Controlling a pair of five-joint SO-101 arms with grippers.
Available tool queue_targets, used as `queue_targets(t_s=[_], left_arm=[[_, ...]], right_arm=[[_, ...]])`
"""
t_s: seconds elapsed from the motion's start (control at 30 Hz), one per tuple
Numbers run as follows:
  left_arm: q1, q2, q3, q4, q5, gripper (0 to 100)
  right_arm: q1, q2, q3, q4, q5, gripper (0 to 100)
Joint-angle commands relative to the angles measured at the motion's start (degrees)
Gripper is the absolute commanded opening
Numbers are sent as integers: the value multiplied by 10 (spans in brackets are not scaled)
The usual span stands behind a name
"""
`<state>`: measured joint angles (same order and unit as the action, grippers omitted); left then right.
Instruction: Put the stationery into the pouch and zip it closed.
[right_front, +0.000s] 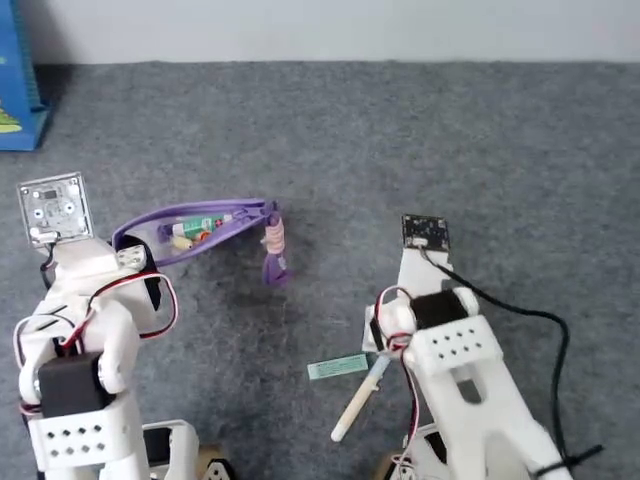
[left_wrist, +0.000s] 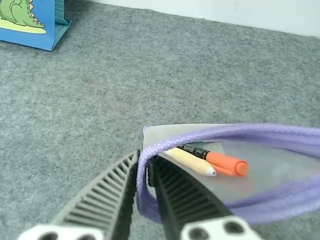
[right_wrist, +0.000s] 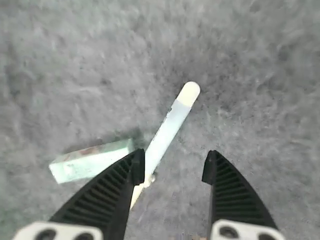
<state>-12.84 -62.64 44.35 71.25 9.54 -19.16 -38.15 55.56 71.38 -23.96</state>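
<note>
At the far left edge, a blue box (right_front: 15, 90) on the grey tabletop (right_front: 400, 130). Next, left claw (left_wrist: 144, 167) pressed tight on the rim of the purple pouch (left_wrist: 260, 132). Open at the top, with an orange marker (left_wrist: 226, 163) and a cream pen (left_wrist: 192, 161) inside. Further right, a mint eraser (right_wrist: 90, 161) just beside a pale pen (right_wrist: 170, 125) on the tabletop. Right claw (right_wrist: 174, 161) spread wide over that pen, holding nothing.
</note>
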Motion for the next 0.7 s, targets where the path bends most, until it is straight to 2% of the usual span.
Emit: queue_targets(t_s=[0.0,0.2,0.37,0.5,0.57,0.67], left_arm=[[-4,8,8,3,1,11],[-4,8,9,3,1,11],[-4,8,19,-1,0,11],[-4,8,19,-2,0,11],[-4,8,19,-2,0,11],[-4,8,19,-2,0,11]], right_arm=[[3,43,-16,-49,2,184],[6,125,-15,-128,2,184],[63,216,-16,-210,4,183],[77,274,-19,-233,4,182],[75,285,-21,-233,4,152],[74,275,-21,-233,3,29]])
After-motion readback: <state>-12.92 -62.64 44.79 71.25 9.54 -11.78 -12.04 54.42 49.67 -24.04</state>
